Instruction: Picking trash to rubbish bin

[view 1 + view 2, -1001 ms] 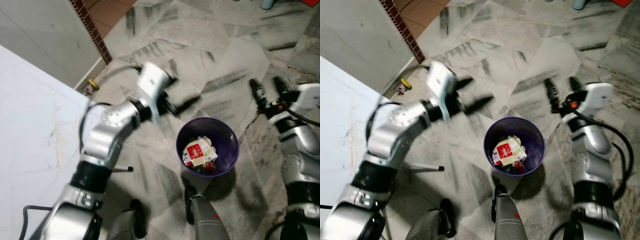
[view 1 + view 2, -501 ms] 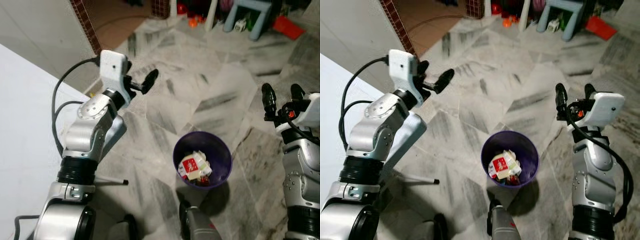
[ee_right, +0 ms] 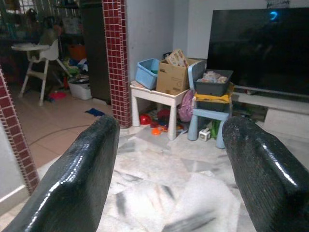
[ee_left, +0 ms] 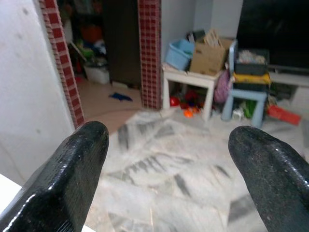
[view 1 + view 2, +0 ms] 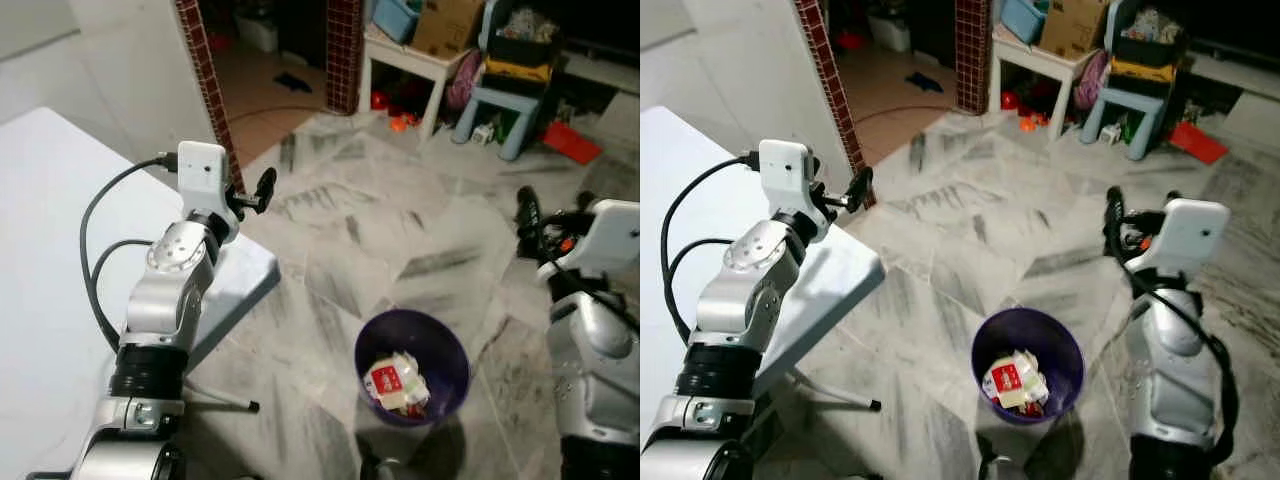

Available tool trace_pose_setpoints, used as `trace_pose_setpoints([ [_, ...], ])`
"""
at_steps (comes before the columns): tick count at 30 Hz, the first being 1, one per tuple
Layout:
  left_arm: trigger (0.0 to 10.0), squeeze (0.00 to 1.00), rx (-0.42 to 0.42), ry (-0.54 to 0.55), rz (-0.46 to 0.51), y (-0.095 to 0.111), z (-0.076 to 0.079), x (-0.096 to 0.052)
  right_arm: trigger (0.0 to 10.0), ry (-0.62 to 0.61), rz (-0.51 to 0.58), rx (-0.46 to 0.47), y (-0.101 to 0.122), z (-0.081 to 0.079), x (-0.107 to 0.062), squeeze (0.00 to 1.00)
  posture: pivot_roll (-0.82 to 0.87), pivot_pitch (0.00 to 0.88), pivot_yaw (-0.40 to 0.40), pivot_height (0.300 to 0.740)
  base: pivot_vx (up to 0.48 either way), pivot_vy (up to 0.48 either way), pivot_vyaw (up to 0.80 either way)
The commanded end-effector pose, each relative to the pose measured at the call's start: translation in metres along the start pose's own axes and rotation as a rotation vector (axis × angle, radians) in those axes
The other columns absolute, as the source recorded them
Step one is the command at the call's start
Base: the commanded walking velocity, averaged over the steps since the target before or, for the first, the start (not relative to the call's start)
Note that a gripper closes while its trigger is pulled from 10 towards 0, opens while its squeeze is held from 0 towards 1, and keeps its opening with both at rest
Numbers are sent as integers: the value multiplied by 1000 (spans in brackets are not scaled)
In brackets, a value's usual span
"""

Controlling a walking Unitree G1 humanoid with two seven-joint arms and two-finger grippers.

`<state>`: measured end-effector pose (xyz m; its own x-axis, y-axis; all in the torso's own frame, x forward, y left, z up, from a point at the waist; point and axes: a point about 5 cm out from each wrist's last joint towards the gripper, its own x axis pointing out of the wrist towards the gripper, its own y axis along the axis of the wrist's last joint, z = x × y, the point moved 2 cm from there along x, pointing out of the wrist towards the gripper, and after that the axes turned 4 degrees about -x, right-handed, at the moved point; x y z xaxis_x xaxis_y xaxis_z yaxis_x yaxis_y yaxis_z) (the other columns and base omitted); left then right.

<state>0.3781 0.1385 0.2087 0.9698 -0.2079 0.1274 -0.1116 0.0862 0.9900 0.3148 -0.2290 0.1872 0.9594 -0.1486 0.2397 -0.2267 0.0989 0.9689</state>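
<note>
A purple rubbish bin (image 5: 447, 352) stands on the marble floor in front of me. A red-and-white carton (image 5: 388, 381) and other crumpled trash lie inside it. My left gripper (image 5: 857, 189) is raised at the left, over the corner of the white table, well away from the bin. In the left wrist view the left gripper (image 4: 169, 164) is open, with nothing between its fingers. My right gripper (image 5: 1139, 214) is held up to the right of the bin; in the right wrist view it (image 3: 169, 169) is open and holds nothing.
A white table (image 5: 60, 250) fills the left side, and its thin leg (image 5: 222, 402) reaches the floor near the bin. A red brick pillar (image 5: 205, 80) stands behind it. A small white table with boxes (image 5: 405, 55) and a blue chair (image 5: 500, 105) line the far wall. Bare marble floor (image 5: 380, 230) lies between.
The camera has tilted up to show more of the room. My left arm has drawn back from above the bin to the table corner. Both grippers stay open.
</note>
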Motion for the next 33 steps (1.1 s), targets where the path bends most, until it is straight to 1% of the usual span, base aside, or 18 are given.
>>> trace_pose_setpoints([
  [1,10000,0,5,1,-19,-9,1,-2,10000,-21,6,-4,3,1,-2,0,-90,35,21,740,0,0,0],
  [3,10000,0,-4,4,-21,-12,2,-3,10000,-40,-12,15,-2,0,-6,0,-95,31,27,740,0,0,0],
  [5,10000,0,-6,1,-20,-13,2,-4,10000,-44,-14,15,-3,0,-6,0,-95,31,27,740,0,0,0],
  [6,10000,0,-46,-11,-25,-14,3,-4,10000,-54,-23,20,-6,1,-8,0,-97,22,30,740,0,0,0],
  [11,10000,0,-22,-4,-18,-16,0,-4,10000,-58,-20,26,-7,-1,-10,0,-101,14,42,740,0,0,0],
  [18,10000,0,-22,-13,-16,-16,1,-1,10000,-58,-28,11,-10,-2,-11,0,-102,4,48,740,0,0,0],
  [23,10000,0,-28,-21,-14,-17,4,0,10000,-56,-34,17,-11,-2,-11,0,-101,0,45,740,0,0,666],
  [25,10000,0,-31,-37,-14,-19,9,1,10000,-46,-40,11,-12,-3,-11,0,-100,0,41,740,0,0,800],
  [29,10000,0,-30,-52,-19,-22,12,0,10000,-38,-43,10,-12,-4,-10,0,-98,0,37,740,0,0,800],
  [33,10000,0,-29,-57,-19,-22,13,1,10000,-36,-41,10,-12,-2,-9,0,-97,0,33,740,0,0,800],
])
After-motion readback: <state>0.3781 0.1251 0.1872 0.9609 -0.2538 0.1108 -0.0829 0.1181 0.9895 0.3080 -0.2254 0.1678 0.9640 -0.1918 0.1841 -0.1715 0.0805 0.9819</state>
